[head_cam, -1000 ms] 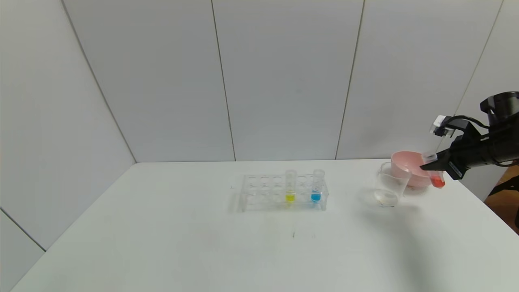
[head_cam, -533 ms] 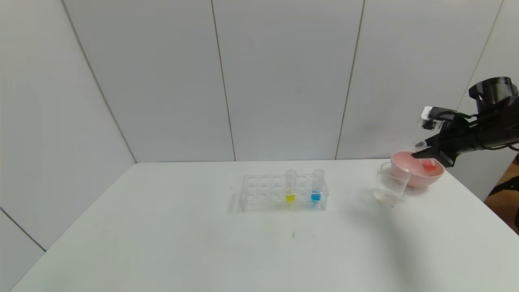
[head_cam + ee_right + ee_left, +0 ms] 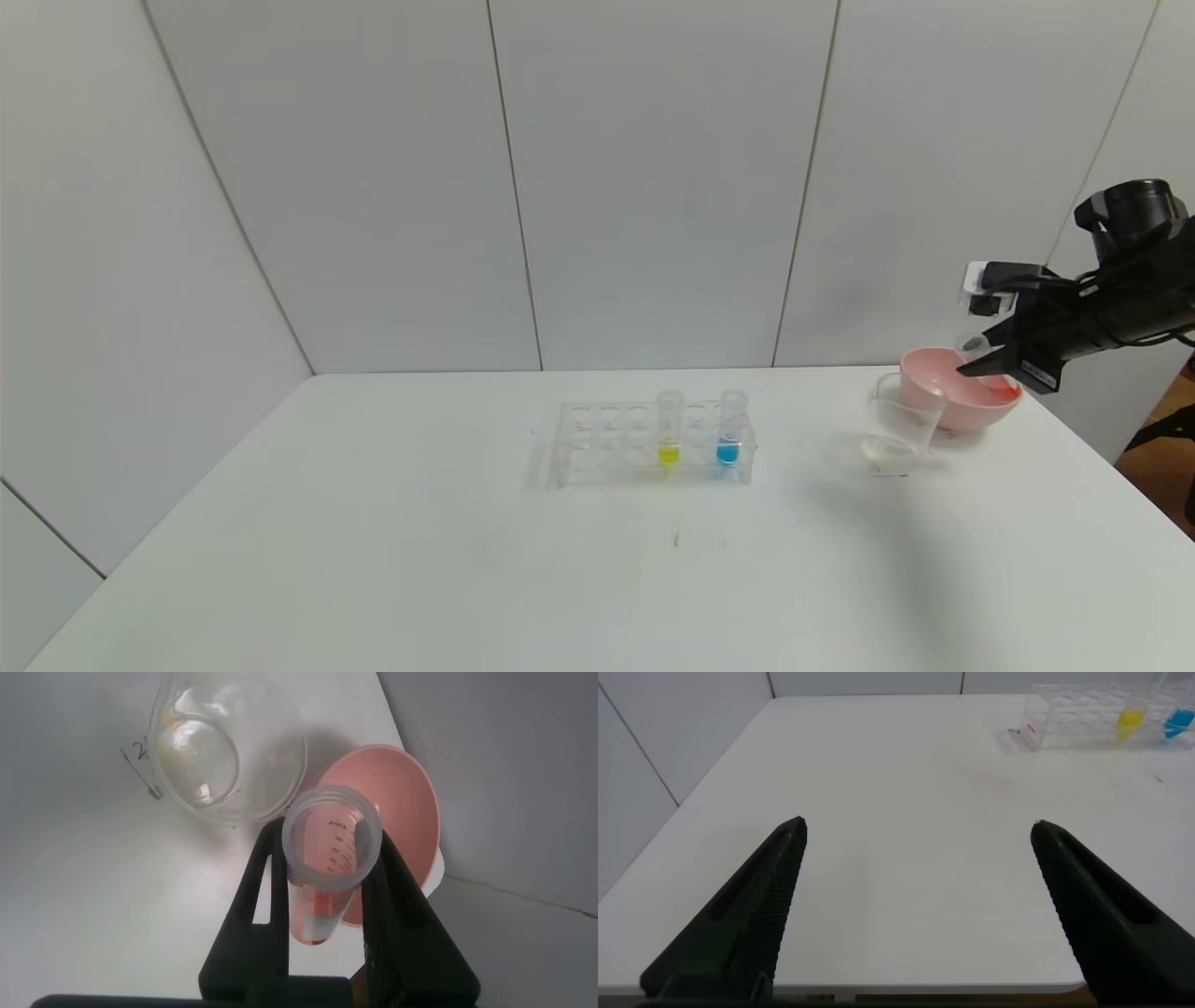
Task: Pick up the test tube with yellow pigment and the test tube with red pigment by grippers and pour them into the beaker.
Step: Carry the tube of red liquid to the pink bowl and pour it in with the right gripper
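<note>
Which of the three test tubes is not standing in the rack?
The test tube with red pigment: the right end effector holds it above the pink bowl, while the yellow tube and blue tube stand in the rack.

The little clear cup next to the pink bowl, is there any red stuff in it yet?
No red yet. The beaker looks clear to its bottom, while the red liquid sits inside the test tube held by the right hand over the pink bowl.

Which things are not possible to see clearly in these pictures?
- Head view: the test tube with red pigment is mostly hidden by the right gripper and the pink bowl.
- Right wrist view: the tube covers the bowl's inside.
- Left wrist view: the rack is cut by the edge.
</note>
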{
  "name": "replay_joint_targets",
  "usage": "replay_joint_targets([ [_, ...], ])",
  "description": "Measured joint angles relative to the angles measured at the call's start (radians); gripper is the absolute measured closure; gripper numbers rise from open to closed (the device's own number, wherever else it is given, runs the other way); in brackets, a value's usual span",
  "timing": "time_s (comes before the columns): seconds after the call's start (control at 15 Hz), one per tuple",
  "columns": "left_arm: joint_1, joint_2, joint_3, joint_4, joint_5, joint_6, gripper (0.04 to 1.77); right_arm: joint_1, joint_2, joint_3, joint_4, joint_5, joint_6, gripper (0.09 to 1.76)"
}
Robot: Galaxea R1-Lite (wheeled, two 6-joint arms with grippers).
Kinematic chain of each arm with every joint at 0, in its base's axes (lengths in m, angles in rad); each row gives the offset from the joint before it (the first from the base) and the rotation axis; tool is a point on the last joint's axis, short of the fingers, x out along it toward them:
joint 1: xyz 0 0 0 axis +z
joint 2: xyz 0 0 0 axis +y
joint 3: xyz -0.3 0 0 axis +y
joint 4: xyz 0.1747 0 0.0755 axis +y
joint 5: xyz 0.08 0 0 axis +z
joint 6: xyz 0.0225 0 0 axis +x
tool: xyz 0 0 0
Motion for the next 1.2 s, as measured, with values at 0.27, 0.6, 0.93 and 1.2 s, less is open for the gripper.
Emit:
replay_joint_targets([
  [0.27,0.000,0.000,0.000,0.000,0.000,0.000,0.09,0.006,0.000,0.000,-0.011,-0.001,-0.007,1.34],
  [0.6,0.000,0.000,0.000,0.000,0.000,0.000,0.09,0.002,-0.001,0.000,-0.009,0.000,-0.050,1.34],
  [0.93,0.000,0.000,0.000,0.000,0.000,0.000,0.09,0.003,-0.001,-0.011,-0.006,0.000,-0.086,1.34],
  [1.2,0.000,0.000,0.000,0.000,0.000,0.000,0.09,0.003,0.014,-0.060,0.005,-0.001,-0.111,1.34],
])
